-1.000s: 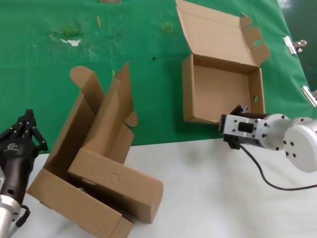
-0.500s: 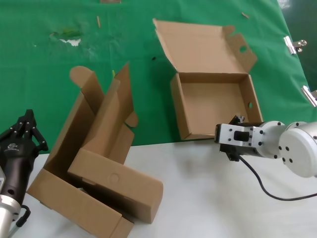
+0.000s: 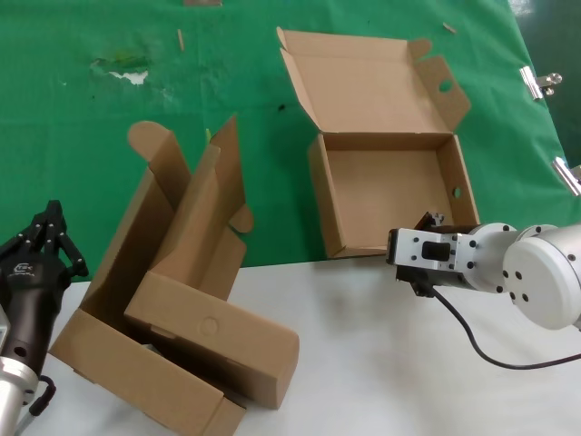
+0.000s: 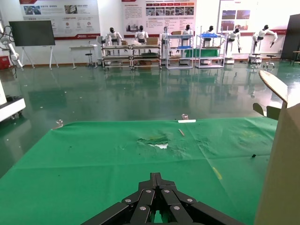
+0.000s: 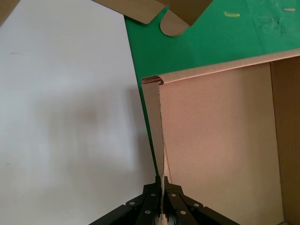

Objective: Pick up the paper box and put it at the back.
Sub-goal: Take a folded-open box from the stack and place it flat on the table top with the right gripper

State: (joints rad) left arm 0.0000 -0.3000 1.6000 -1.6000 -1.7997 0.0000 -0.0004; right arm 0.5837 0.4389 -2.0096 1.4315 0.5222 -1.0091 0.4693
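The paper box [image 3: 386,186] is a shallow brown mailer with its lid open toward the back and a small round hole in an ear flap. It rests on the green cloth [image 3: 91,109] near the white tabletop's edge. My right gripper [image 3: 431,227] is shut on the box's near wall, which runs thin between the jaws in the right wrist view [image 5: 162,180]. The box's inside takes up the right of that view [image 5: 220,140]. My left gripper [image 3: 50,227] is shut and empty at the near left, also seen in the left wrist view [image 4: 156,177].
Two other brown cardboard boxes lie at the left: a large one with tall rounded flaps [image 3: 172,245] and one with an embossed circle [image 3: 213,336] on it. Metal clips [image 3: 543,82] hold the cloth's right edge. The white tabletop [image 3: 381,363] lies in front.
The paper box has slid and turned to the left on the cloth, held by my right gripper, which also moved left. The left arm has not moved.
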